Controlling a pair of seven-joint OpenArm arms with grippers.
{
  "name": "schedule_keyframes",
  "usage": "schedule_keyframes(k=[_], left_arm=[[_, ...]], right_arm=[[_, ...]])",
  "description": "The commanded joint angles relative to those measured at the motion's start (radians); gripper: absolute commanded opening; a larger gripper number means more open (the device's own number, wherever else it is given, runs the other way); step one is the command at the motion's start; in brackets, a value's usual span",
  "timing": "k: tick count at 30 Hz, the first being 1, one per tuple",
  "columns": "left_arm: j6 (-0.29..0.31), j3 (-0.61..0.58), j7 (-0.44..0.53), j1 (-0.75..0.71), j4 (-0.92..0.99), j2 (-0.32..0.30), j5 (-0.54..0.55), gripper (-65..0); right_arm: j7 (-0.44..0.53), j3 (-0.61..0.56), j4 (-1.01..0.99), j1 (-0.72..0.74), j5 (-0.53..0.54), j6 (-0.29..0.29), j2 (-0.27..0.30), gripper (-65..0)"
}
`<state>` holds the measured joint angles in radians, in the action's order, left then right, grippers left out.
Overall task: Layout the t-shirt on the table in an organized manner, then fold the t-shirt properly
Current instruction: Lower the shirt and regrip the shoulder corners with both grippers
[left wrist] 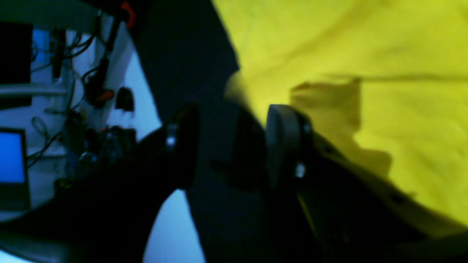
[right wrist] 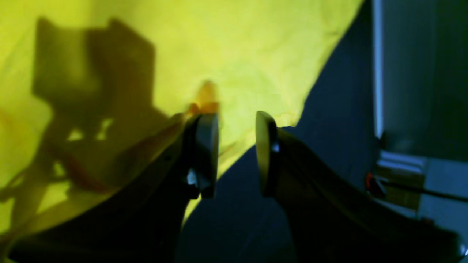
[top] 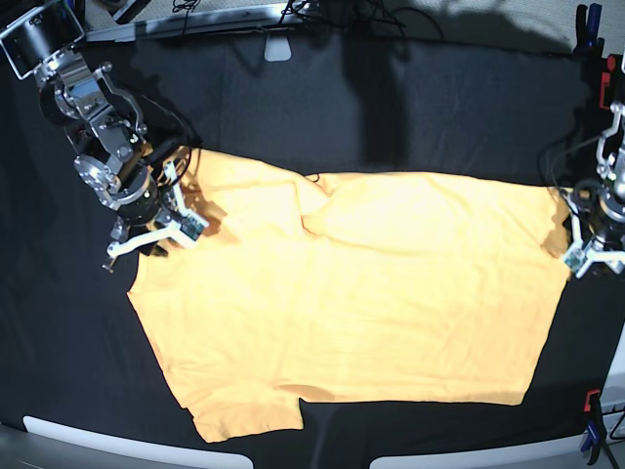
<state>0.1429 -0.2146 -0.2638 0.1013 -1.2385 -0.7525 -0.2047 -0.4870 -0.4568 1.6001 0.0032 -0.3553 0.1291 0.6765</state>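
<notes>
A table (top: 391, 107) draped in wrinkled black cloth fills the scene, with red and blue clamps (top: 591, 425) at its right edge and a tangle of cables (left wrist: 84, 73) beside a lit blue screen (left wrist: 11, 157) off its side; no writing is readable. The t-shirt (top: 391, 293) lies spread flat across the middle of the table, hem to the right. The left gripper (top: 593, 256) at the hem and the right gripper (top: 156, 234) at the shirt's far left edge both stand with jaws parted, holding nothing.

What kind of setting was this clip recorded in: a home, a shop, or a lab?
Most likely a robotics lab bench. The table is draped in black cloth held by clamps, loose cables hang beside a lit monitor, and the t-shirt is the only garment.
</notes>
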Motion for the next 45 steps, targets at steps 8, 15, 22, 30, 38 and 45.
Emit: schedule_keyframes(k=[8, 15, 22, 30, 38, 45], left_arm=[[0.042, 0.012, -0.057, -0.035, -0.062, -0.113, 0.000, -36.7], [0.132, 0.011, -0.056, -0.219, -0.167, -0.146, -0.047, -36.6], [0.131, 0.011, 0.026, -0.314, -0.208, -0.146, -0.121, -36.6], [0.131, 0.011, 0.079, -0.268, -0.169, -0.117, -0.117, -36.7], [0.132, 0.011, 0.060, -0.185, -0.070, -0.085, -0.120, -41.5], [0.195, 0.010, 0.060, -0.190, -0.070, -0.091, -0.116, -65.0]], right_arm=[[-0.046, 0.011, 0.150, -0.070, -0.007, -0.041, 0.074, -47.9], [-0.081, 0.012, 0.274, -0.221, -0.063, -0.060, 0.118, -47.9], [-0.098, 0.012, 0.278, -0.250, -0.094, -0.122, 0.117, -47.9], [-0.098, 0.012, 0.278, -0.250, -0.095, -0.134, 0.102, -47.9], [-0.098, 0.012, 0.278, -0.251, -0.095, -0.134, 0.102, -47.9], [-0.142, 0.012, 0.280, -0.251, -0.094, -0.134, 0.102, -47.9]])
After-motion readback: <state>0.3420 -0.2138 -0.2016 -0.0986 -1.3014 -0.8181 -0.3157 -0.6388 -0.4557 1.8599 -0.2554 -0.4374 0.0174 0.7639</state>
